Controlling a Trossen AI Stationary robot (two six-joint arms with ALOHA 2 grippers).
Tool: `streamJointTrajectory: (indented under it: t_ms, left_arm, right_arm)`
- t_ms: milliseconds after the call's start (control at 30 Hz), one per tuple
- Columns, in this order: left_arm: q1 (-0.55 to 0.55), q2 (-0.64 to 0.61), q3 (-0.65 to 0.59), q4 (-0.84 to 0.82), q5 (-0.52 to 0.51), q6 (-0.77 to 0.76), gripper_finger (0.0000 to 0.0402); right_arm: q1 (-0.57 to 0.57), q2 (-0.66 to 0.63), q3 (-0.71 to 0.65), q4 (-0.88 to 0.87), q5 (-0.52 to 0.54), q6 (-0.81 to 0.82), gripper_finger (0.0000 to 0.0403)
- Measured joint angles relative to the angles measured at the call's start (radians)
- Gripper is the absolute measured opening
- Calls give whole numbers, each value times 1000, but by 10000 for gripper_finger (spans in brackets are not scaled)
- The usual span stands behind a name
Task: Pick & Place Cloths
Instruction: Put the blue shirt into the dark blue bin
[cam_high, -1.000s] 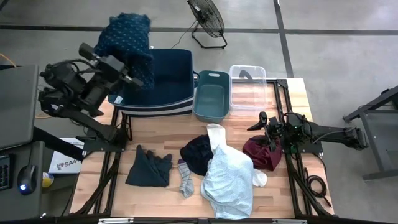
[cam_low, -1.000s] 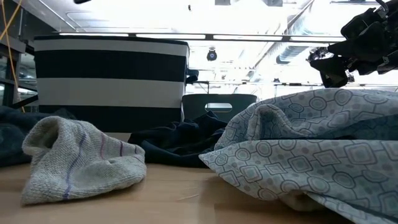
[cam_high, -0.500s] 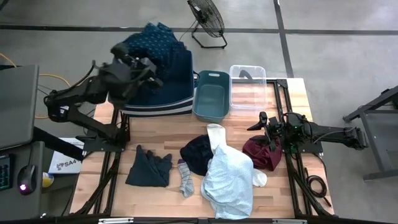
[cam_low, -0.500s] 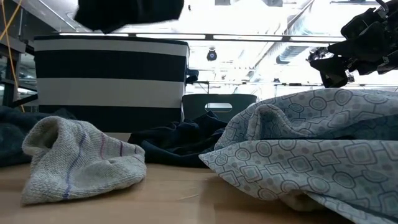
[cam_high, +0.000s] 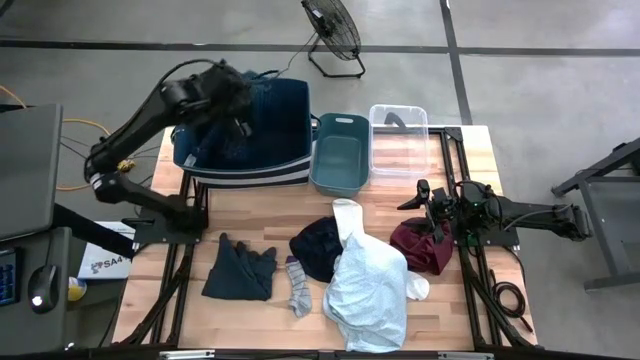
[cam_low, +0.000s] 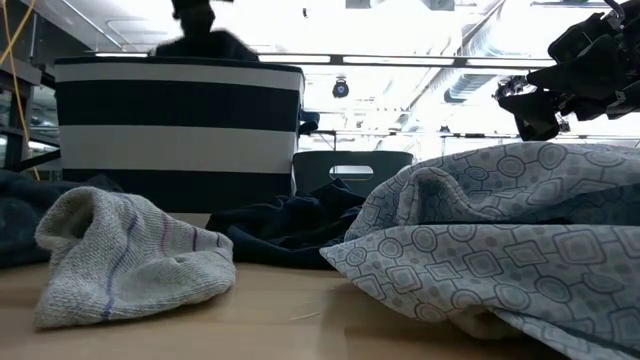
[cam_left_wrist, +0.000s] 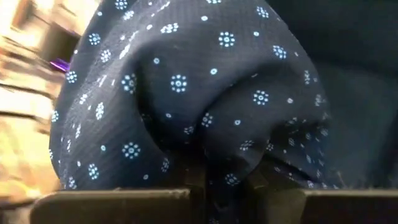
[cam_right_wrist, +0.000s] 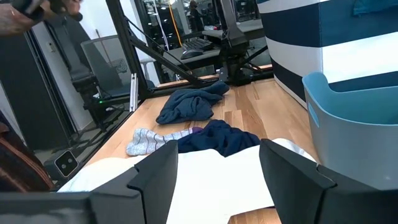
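Observation:
My left gripper (cam_high: 237, 112) is over the striped basket (cam_high: 292, 118), shut on the navy dotted cloth (cam_left_wrist: 186, 93), which hangs down into the basket (cam_low: 205, 45). My right gripper (cam_high: 424, 200) is open and empty, just past the far side of the maroon cloth (cam_high: 420, 248). The pale blue-white shirt (cam_high: 365, 285) lies spread on the table near the front. A black cloth (cam_high: 318, 245), a dark cloth (cam_high: 238, 268), a grey sock (cam_high: 298, 285) and a white sock (cam_high: 417, 288) also lie on the table. My left gripper pinches a bunched fold of the navy dotted cloth (cam_left_wrist: 225, 167) between its two fingers, from above, pointing down. The cloth hangs slack below the fingers at the basket's rim; its lower end is hidden inside the basket.
A teal bin (cam_high: 340, 150) and a clear bin (cam_high: 398, 125) stand to the right of the basket at the table's far edge. A floor fan (cam_high: 332, 30) stands beyond the table. Bare wood shows at the front left (cam_high: 170, 300).
My left gripper has swung from beyond the basket's left side toward the right and come down over the basket, still shut on the navy dotted cloth. The cloth was held high outside the basket and now hangs into it.

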Motion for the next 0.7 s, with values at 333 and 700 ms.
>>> streamJointTrajectory:
  t_ms: [333,700]
  left_arm:
    - [118,188,0,-200,331,32,25]
    - [115,271,0,-179,335,23,57]
  right_arm:
    - [0,0,0,0,0,0,217]
    - [0,0,0,0,0,0,217]
